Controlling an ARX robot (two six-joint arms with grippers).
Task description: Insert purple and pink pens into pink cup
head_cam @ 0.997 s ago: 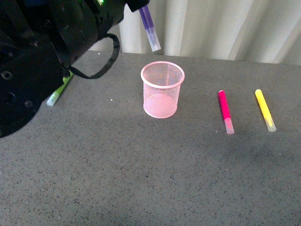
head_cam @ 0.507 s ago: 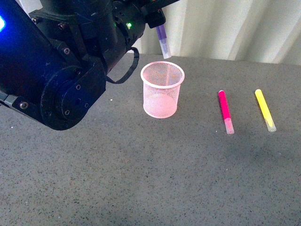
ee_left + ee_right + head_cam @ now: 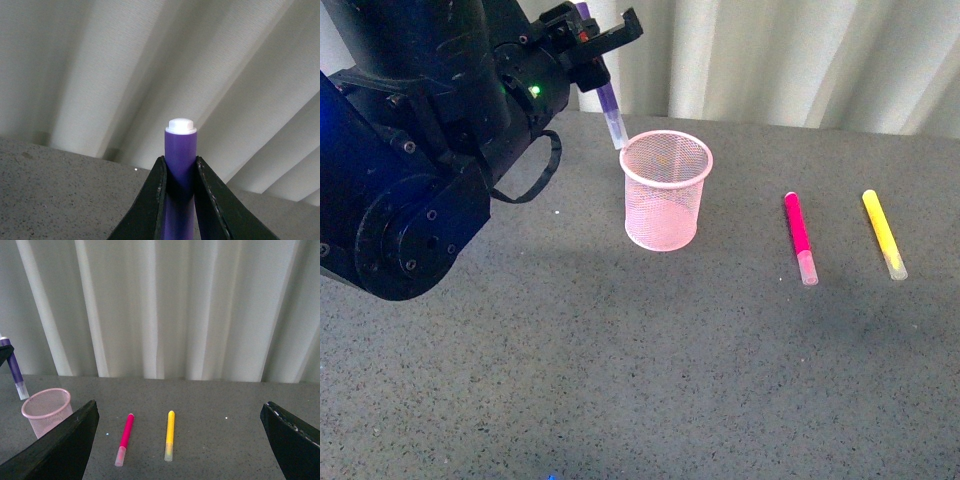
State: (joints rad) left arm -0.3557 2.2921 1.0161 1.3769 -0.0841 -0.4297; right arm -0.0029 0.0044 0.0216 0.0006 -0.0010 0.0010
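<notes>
Purple pen (image 3: pixel 610 105) in left tool (image 3: pixel 179 169), cap beside pink cup (image 3: pixel 665 215) rim

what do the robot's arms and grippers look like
The left arm is bulky glossy black, with round joint housings studded with small screws, a lit green light and a black cable looping out of it. The left gripper has slim, tapered black fingers. The right gripper shows only black fingers; its arm is out of view.
</notes>
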